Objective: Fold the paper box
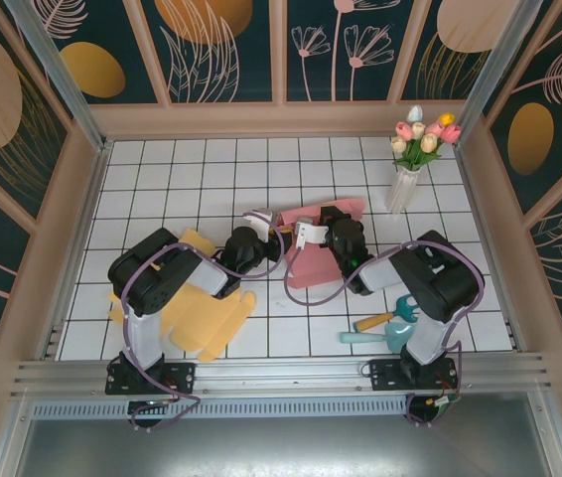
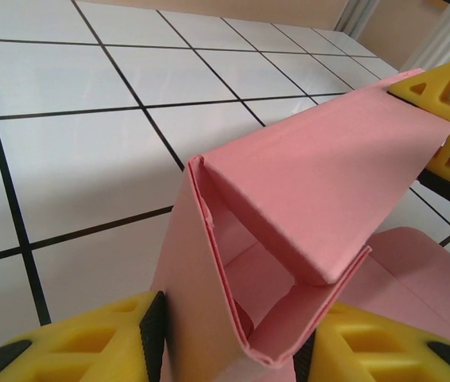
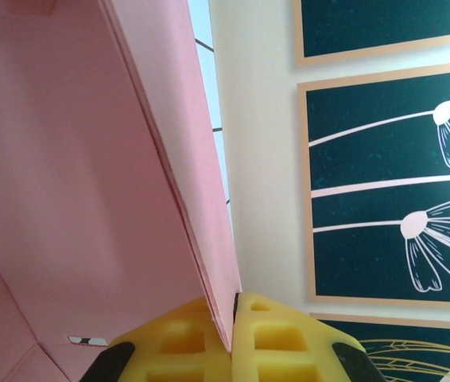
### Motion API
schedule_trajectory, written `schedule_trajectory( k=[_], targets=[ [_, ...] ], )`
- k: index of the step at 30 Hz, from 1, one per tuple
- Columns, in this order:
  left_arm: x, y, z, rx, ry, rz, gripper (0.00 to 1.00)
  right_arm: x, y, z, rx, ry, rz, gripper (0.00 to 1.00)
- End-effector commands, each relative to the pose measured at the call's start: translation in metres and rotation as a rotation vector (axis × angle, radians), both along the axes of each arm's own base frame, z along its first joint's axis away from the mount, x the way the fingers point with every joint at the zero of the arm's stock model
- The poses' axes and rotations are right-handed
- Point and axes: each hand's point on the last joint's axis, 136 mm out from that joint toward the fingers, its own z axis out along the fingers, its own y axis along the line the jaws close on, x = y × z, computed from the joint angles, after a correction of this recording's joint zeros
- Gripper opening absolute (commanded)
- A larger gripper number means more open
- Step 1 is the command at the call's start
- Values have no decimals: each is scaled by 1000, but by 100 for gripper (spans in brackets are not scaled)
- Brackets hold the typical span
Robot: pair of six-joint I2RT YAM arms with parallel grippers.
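Box [image 1: 311,260] is seen mid desk [image 1: 162,169], partly folded: one wall is raised and doubled over. Its corner is flanked by left tool [image 2: 233,346], still part open; a wall edge is pinched by right tool [image 3: 233,318]. Remaining walls are judged undone.

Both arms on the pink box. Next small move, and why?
Probably close the left gripper a little more to flatten the fold. Its fingers flank the doubled wall of the pink box, which gapes open in a wedge; the right gripper is shut on a panel edge, steadying it.
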Motion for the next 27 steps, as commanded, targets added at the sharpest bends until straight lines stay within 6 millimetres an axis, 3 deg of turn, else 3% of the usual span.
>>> schedule_trajectory(
  k=[1, 10, 16, 22, 27],
  targets=[
    [6, 4, 4, -17, -53, 24, 46, -28, 25, -42, -5, 186, 149, 0],
    [17, 3, -13, 60, -73, 93, 50, -32, 31, -42, 42, 261, 184, 0],
    [23, 14, -4, 45, -106, 171, 48, -36, 34, -49, 56, 381, 203, 0],
    [19, -1, -6, 41, -105, 114, 47, -31, 36, -51, 50, 403, 194, 0],
    [14, -7, -1, -19, -83, 94, 48, -29, 32, -49, 36, 299, 169, 0]
  ],
)
